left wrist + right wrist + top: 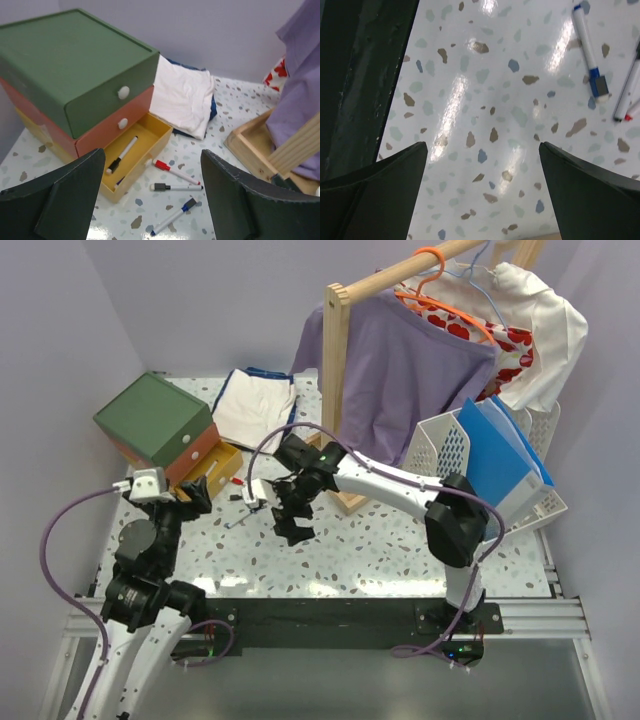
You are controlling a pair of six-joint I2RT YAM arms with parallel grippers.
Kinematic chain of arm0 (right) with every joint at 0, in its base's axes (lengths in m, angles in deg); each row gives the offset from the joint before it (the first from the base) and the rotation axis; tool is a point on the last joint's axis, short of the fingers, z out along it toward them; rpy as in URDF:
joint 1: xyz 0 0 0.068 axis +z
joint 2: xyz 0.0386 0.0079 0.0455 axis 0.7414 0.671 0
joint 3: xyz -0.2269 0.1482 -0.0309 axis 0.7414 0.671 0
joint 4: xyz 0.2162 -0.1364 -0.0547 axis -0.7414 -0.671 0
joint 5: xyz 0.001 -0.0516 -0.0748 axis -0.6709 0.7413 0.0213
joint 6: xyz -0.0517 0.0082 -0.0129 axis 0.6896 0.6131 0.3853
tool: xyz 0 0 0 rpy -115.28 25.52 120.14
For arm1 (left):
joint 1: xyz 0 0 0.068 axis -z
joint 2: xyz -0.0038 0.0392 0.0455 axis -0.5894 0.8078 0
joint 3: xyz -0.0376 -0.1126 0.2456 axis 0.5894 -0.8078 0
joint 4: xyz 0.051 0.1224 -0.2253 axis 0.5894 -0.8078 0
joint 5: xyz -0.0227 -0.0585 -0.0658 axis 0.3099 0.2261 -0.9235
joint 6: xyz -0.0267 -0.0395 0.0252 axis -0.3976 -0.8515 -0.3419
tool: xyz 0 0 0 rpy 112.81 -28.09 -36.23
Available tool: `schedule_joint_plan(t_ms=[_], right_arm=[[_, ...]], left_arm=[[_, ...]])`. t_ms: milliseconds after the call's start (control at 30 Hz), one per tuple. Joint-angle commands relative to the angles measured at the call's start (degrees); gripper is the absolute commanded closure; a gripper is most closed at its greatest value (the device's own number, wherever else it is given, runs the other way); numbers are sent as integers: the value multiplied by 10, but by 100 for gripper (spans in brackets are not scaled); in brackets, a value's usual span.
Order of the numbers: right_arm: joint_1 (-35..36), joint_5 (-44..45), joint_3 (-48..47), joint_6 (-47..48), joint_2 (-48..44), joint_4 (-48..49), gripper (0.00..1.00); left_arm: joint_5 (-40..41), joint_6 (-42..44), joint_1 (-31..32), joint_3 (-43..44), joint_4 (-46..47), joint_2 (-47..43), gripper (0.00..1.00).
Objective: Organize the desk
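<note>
Right hand [482, 150] hangs open over desk [470, 75] near blue-capped marker [587, 50].

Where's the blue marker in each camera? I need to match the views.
Top external: blue marker, tiny, left of centre, before the yellow drawer.
Left wrist: marker bottom centre.
Right wrist: marker upper right.
Shared landmark: the black marker lying beside it.

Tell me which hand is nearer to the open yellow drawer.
Left. The left hand hovers just in front of the yellow drawer; the right hand is farther away, over the desk past the loose markers.
</note>
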Motion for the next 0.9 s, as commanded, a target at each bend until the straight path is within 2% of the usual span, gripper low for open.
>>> schedule_joint_plan(t_ms=[0,100,133,233,433,633,867], right_arm=[[21,-27,-83,86,59,-1,2],[38,16,-162,84,111,-20,6],[41,33,-187,81,139,-16,10],[52,60,-213,41,180,14,17],[53,87,-244,-26,217,79,41],[53,121,-249,-61,240,129,47],[51,143,-283,-71,280,140,44]], left_arm=[[94,-30,-3,-5,2,-52,18],[122,-37,-3,-7,-1,-94,18],[126,-38,-3,-8,0,-113,18],[133,-39,-2,-12,1,-134,17],[132,-40,-2,-11,0,-134,17],[130,-39,-2,-10,-1,-134,17],[134,-39,-2,-10,1,-155,17]])
